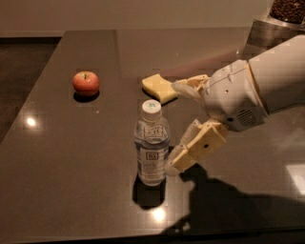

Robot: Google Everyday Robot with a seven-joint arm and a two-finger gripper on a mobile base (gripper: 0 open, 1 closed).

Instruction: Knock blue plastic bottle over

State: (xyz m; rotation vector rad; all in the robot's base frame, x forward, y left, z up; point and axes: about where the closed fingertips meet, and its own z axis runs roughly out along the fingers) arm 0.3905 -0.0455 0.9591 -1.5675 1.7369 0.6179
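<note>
The blue plastic bottle (pixel 152 144) stands upright near the front middle of the dark table (pixel 71 157). It is clear, with a white cap and a pale label bearing a small dark square. My gripper (pixel 177 125) comes in from the right and is open. One finger (pixel 189 86) reaches toward the sponge behind the bottle. The other finger (pixel 196 147) ends right beside the bottle's right side, at or very near touching it.
A red apple (pixel 86 83) sits at the back left. A yellow sponge (pixel 159 87) lies behind the bottle. A metal container (pixel 267 33) with a bowl of dark pieces (pixel 289 9) stands at the back right corner. The table's front edge is close below the bottle.
</note>
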